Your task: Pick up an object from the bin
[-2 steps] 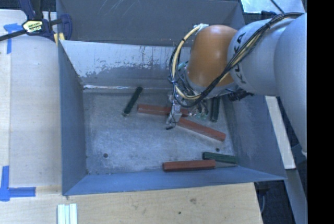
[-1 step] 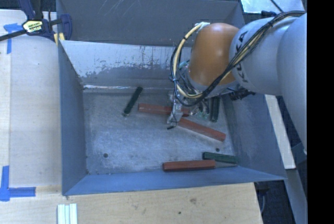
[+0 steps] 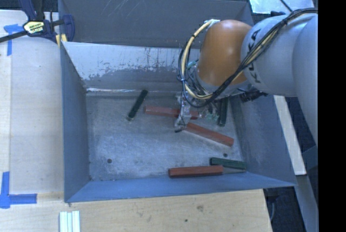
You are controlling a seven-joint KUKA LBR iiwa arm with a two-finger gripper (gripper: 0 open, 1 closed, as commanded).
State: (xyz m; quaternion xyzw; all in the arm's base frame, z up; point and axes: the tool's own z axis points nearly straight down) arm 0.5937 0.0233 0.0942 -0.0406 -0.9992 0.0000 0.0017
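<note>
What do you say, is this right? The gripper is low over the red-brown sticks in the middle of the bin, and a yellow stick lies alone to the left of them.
Not quite. The camera view shows that the stick lying alone to the left is dark green, not yellow. The rest holds: the gripper is low over the red-brown sticks in the middle of the bin.

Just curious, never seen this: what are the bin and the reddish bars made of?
The bin looks like grey sheet metal, matt, with scratches on its back wall. The reddish bars, like the front one, look like dull painted wood or plastic: even colour, no shine; which, I can't tell.
</note>
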